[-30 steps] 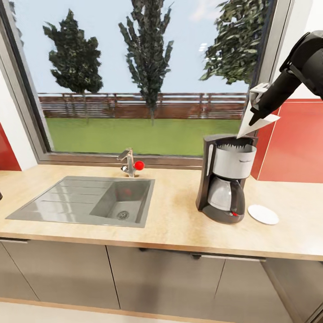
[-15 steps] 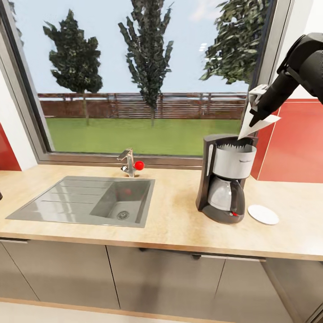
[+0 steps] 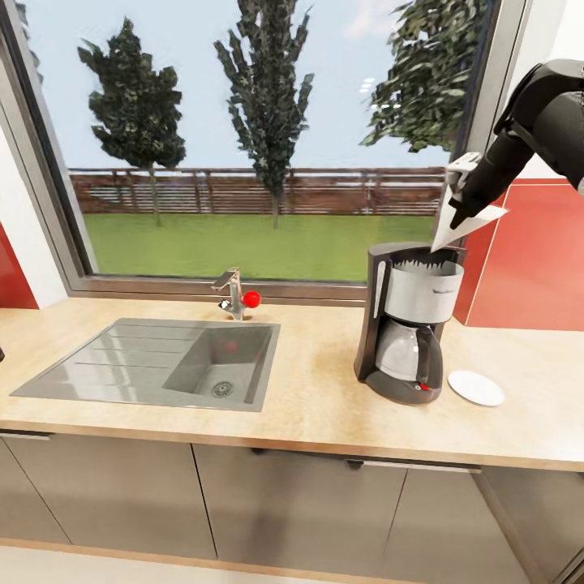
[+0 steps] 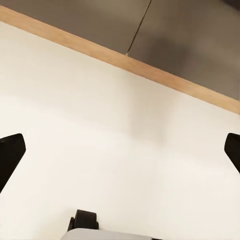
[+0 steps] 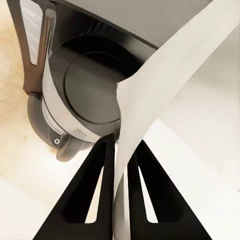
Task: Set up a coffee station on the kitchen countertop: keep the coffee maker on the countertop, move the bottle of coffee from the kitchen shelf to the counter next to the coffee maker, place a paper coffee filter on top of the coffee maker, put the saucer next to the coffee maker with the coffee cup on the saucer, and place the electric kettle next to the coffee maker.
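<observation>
The black coffee maker (image 3: 410,320) with its silver filter housing and glass carafe stands on the pale kitchen countertop (image 3: 316,397), right of the sink. Just above its open top my right gripper (image 3: 459,212) is shut on the white paper coffee filter (image 3: 461,227), whose tip points down at the rim. The right wrist view looks straight down into the coffee maker (image 5: 85,95), with the paper coffee filter (image 5: 165,90) pinched between the black fingers (image 5: 97,190). A white saucer (image 3: 476,388) lies right of the machine. My left gripper (image 4: 120,150) is open over a pale floor.
A steel sink (image 3: 154,361) with a tap (image 3: 234,296) and red knob sits left of the machine, under a large window. Red wall panels (image 3: 531,259) rise behind the right end of the counter. Dark grey cabinets (image 3: 268,511) run below.
My right arm has sunk slightly and shifted a little; the filter stays held above the machine's top at nearly the same spot.
</observation>
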### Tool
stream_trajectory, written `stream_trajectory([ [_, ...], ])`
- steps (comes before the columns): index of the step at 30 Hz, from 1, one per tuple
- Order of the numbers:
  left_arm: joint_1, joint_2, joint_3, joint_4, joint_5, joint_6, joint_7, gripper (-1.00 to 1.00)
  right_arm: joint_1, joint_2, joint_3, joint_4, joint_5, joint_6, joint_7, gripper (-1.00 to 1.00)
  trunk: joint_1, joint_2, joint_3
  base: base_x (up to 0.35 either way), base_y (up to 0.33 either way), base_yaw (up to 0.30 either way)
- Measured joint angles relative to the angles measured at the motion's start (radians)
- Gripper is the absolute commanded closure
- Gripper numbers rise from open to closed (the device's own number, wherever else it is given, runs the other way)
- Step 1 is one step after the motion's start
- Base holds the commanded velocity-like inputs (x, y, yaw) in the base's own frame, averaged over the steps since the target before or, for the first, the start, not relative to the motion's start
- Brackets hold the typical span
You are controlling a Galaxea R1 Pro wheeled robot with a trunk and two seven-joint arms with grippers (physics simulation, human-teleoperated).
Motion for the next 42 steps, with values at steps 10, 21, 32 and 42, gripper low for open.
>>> stream_trajectory([
  [10,0.000,0.000,0.000,0.000,0.000,0.000,0.000,-1.00,0.000,0.009,0.000,0.000,0.030,0.000,0.001,1.00,0.008,-0.014,-0.006,0.000,0.000,0.000],
  [21,0.000,0.000,-0.001,0.000,0.000,0.000,0.000,-1.00,0.000,0.019,0.000,0.000,0.034,0.002,0.001,1.00,0.023,-0.042,-0.019,0.000,0.000,0.000],
  [32,0.000,0.000,-0.002,0.000,-0.001,0.000,0.000,-1.00,0.000,0.020,0.000,0.000,0.034,0.002,0.000,1.00,0.042,-0.077,-0.034,0.000,0.000,0.000],
  [42,0.000,0.000,-0.001,0.000,0.000,0.000,0.000,-1.00,0.000,0.021,0.000,0.000,0.034,0.002,0.000,1.00,0.057,-0.105,-0.047,0.000,0.000,0.000],
])
